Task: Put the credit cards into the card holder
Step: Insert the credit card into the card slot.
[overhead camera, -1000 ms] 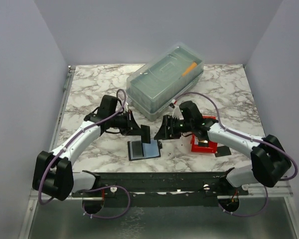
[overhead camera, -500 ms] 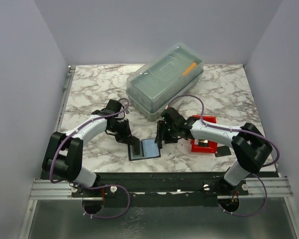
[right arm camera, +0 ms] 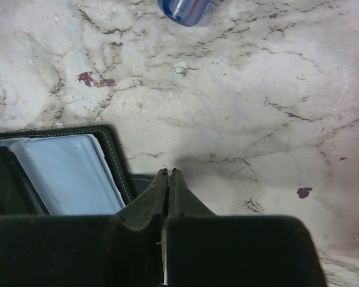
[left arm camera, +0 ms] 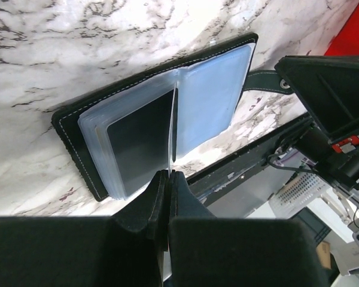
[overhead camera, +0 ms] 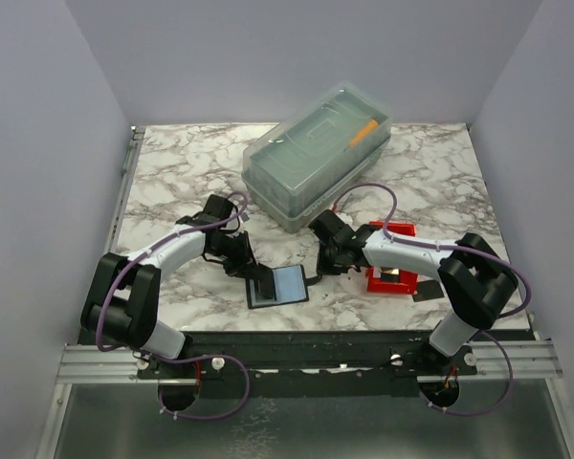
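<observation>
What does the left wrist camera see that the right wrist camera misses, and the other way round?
Only the left wrist view: a dark rectangular card in a sleeve, the left end effector pinching one dark card upright, and a corner of the red plastic bin. Only the right wrist view: a blue translucent rounded tip, perhaps a pen's, and dark red specks on the white marble table. Both: the open black folding card holder with its clear pockets, lying on that table.
</observation>
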Robot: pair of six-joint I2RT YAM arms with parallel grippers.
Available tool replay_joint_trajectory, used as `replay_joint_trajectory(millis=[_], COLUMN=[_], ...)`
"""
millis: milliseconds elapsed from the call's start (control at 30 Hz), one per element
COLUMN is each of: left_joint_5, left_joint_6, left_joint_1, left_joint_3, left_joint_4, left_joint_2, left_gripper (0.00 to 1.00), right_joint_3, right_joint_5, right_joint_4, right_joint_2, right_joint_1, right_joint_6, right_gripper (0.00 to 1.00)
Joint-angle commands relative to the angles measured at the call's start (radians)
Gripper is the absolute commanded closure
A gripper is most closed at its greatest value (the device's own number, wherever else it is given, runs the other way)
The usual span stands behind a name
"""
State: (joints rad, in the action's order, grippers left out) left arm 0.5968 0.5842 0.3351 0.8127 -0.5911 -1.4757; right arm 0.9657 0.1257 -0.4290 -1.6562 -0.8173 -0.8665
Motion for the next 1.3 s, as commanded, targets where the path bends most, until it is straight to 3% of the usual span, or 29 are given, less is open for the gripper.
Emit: replay_joint_trajectory(millis=[0,833,1267], left_joint_5=[0.060,0.116,0.151], left_joint_6=[0.027,-0.009,-0.017], left_joint_1=[0.008,0.027,0.043], left_joint_3=[-0.023,-0.028,-0.043], left_joint_4=[0.055,0.100,0.138], left_joint_2=[0.017,-0.086,-0.041], left_gripper=[1.00,1.00,1.00], right_joint_3=[-0.022,-0.025,-0.028], right_joint_5=[0.066,0.065,0.061], right_joint_4=[-0.040,-0.030,-0.025], right_joint_2=[-0.002,0.002,-0.011], right_joint_1=[-0.003,-0.003,-0.003], right_joint_6=[-0.038,-0.018,-0.012], right_gripper=[1.00,1.00,1.00])
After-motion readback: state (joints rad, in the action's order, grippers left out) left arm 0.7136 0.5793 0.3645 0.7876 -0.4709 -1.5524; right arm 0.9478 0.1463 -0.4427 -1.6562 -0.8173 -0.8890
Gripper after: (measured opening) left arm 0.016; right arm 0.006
